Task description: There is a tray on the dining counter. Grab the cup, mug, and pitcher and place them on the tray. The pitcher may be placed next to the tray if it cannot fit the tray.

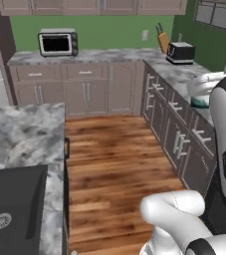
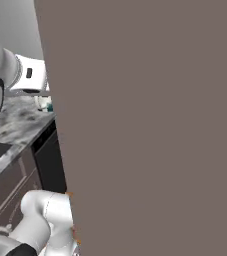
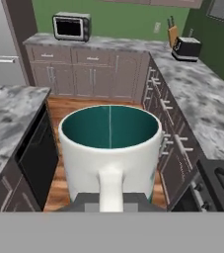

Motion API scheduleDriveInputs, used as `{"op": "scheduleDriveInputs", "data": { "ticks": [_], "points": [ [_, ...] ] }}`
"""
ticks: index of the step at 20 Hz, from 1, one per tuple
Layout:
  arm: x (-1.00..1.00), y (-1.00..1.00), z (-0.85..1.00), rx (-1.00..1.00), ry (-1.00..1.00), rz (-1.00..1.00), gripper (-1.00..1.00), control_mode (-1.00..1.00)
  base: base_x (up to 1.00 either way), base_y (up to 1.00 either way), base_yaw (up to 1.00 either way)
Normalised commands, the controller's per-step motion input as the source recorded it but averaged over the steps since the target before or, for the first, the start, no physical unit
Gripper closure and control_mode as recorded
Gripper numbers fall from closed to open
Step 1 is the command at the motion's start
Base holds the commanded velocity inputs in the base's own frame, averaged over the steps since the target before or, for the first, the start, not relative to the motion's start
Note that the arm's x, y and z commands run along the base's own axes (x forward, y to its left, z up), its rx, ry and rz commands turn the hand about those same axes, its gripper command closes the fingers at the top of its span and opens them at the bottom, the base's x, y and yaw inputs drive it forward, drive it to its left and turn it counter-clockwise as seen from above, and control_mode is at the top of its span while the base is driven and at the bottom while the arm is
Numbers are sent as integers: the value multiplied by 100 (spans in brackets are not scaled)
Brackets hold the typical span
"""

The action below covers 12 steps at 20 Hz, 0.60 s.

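Observation:
The mug (image 3: pixel 109 148), white with a dark teal inside, is close up in the hand view with its loop handle turned toward the camera. My gripper (image 3: pixel 109 198) is shut on that handle and holds the mug upright in the air, over the wooden floor between the counters. From the left base view, the gripper (image 1: pixel 202 97) is at the right edge, above the counter's front edge, and a sliver of the mug's teal (image 1: pixel 200 102) shows under the hand. The tray, the cup and the pitcher are out of view.
A marbled L-shaped counter (image 1: pixel 176 72) carries a microwave (image 1: pixel 57 44), a knife block (image 1: pixel 162 42) and a toaster (image 1: pixel 179 53). A marbled island (image 1: pixel 22 132) stands to the left. A stove (image 3: pixel 222 175) lies lower right. A brown panel (image 2: pixel 150 125) stands very close.

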Motion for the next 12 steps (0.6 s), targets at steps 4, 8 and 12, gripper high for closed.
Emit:
{"op": "scheduleDriveInputs", "data": {
  "ticks": [4, 8, 12],
  "points": [
    [0, 0, 0, 0, 0, 0, 100, 100, 98, 0, 0],
    [0, 0, 0, 0, 0, 0, 100, 100, 100, -12, 9],
    [0, 0, 0, 0, 0, 0, 100, 100, 100, -21, 18]
  ]
}}
